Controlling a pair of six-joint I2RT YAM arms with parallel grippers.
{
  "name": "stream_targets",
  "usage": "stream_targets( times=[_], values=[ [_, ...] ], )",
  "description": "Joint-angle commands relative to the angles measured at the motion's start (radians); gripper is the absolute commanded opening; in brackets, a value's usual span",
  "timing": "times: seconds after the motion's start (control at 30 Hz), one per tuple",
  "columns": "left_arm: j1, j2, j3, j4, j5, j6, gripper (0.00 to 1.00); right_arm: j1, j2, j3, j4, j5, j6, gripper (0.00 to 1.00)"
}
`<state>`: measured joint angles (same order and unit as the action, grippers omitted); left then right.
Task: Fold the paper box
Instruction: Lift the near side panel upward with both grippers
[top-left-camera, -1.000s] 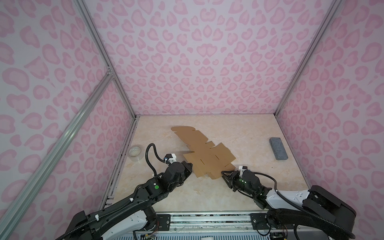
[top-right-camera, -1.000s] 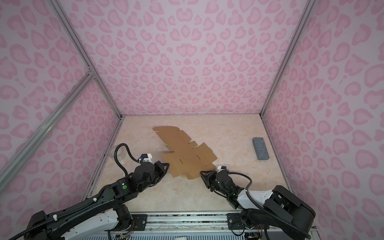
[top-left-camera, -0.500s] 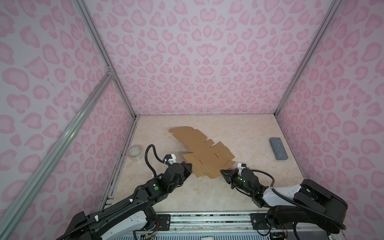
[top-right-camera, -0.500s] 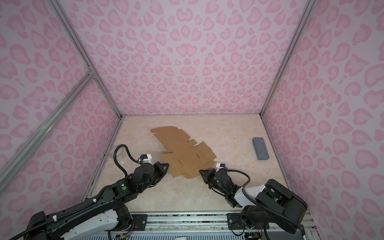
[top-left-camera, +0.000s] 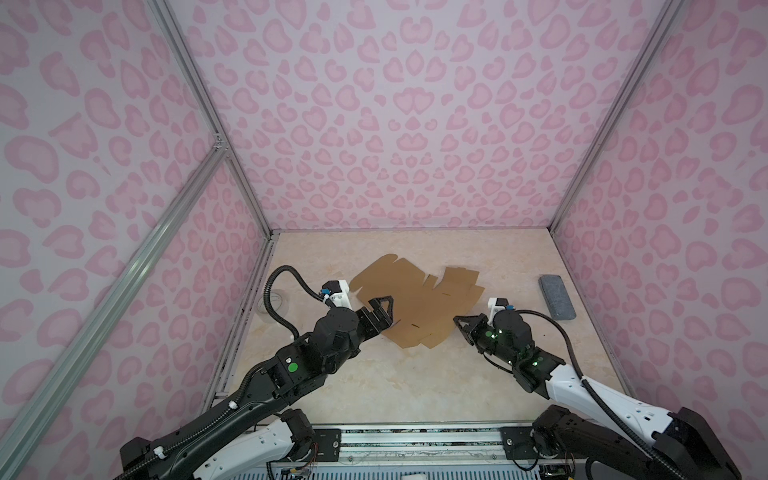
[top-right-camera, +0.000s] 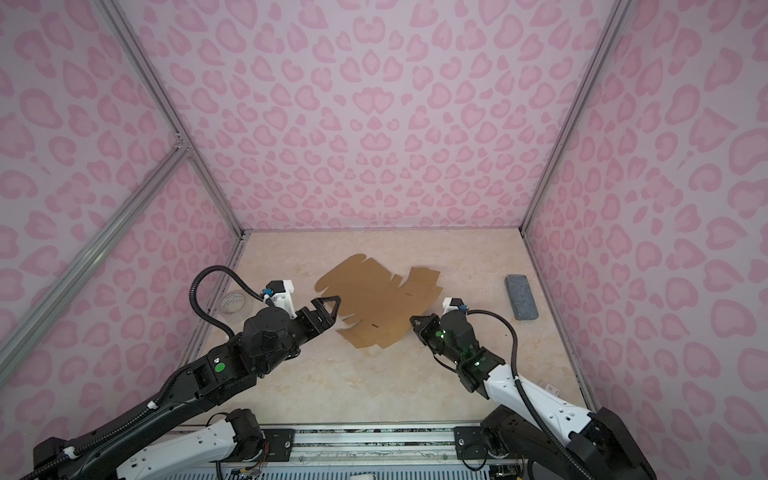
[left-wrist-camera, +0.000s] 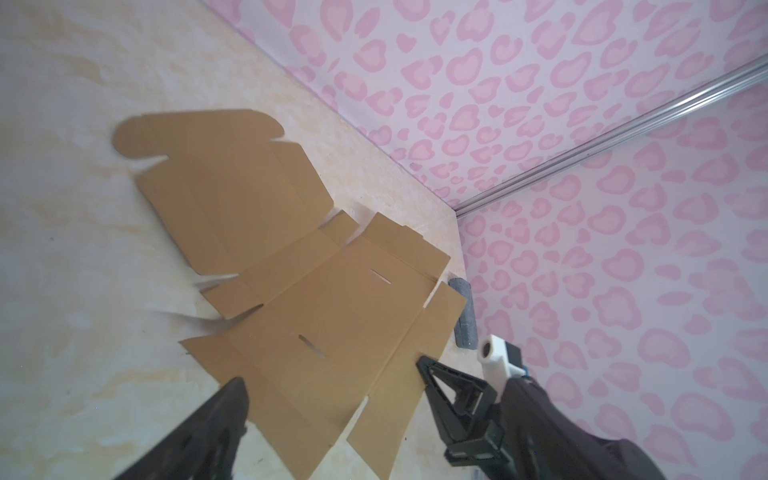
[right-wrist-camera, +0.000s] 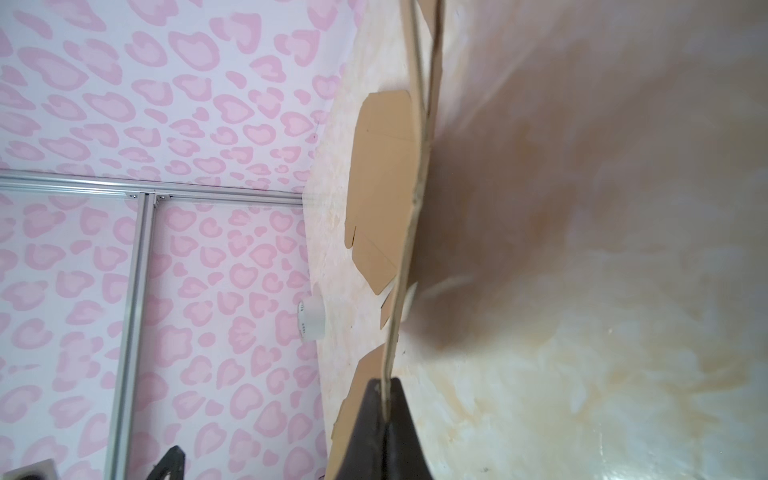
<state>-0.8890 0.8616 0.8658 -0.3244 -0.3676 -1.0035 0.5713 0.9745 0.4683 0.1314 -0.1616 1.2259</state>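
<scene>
- The left gripper (top-left-camera: 390, 312), pinched together at the sheet's border 1 second earlier, now stood with its jaws spread wide. Its upper finger (top-left-camera: 390, 298) overlapped the near-left border of the paper box (top-left-camera: 415, 303) without gripping it
- The right gripper (top-left-camera: 457, 321), slightly parted 1 second earlier, was now clamped on the box's near-right edge. The right wrist view showed the cardboard edge-on, running straight out from between the closed fingertips (right-wrist-camera: 372, 403)
- Both grippers sat higher above the table than 1 second before
- The box was still an unfolded flat sheet, lying between the 2 grippers and stretching ahead of them. The side held by the right gripper rode clear of the table (top-left-camera: 415, 386) with a shadow under it, and the flaps on that side showed higher in both top views than before
- The grey block (top-left-camera: 557, 297) lay well apart, ahead of and outboard of the right gripper. The clear tape roll (top-left-camera: 274, 301) lay outboard of the left gripper, by the wall. Neither had moved
- Writing: small dark print on the tape roll's inner core was too small to read, and the box showed plain brown faces with 2 slots
</scene>
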Motion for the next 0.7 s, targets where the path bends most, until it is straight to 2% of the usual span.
stream_targets(
  times=[0.0, 0.07, 0.2, 0.37, 0.5, 0.6, 0.67],
  values=[
    [0.015, 0.032, 0.08, -0.125, -0.027, 0.214, 0.98, -0.054, -0.035, 0.116, -0.447, -0.031, -0.349, 0.0],
    [0.041, 0.066, 0.134, -0.139, 0.009, 0.269, 0.98, -0.105, -0.022, 0.196, -0.555, -0.101, -0.478, 0.0],
    [0.107, 0.14, 0.222, -0.131, 0.098, 0.349, 0.98, -0.113, 0.037, 0.338, -0.724, -0.166, -0.664, 0.0],
    [0.149, 0.243, 0.311, -0.059, 0.131, 0.536, 0.98, -0.108, 0.053, 0.496, -0.889, -0.167, -0.829, 0.0],
    [0.169, 0.297, 0.337, 0.029, 0.146, 0.653, 0.98, -0.061, 0.076, 0.61, -0.994, -0.08, -0.903, 0.0],
    [0.182, 0.329, 0.352, 0.078, 0.233, 0.718, 0.98, -0.05, 0.121, 0.704, -1.094, -0.027, -0.981, 0.0],
    [0.182, 0.35, 0.348, 0.118, 0.28, 0.789, 0.98, -0.027, 0.154, 0.76, -1.142, 0.048, -1.008, 0.0]
  ],
)
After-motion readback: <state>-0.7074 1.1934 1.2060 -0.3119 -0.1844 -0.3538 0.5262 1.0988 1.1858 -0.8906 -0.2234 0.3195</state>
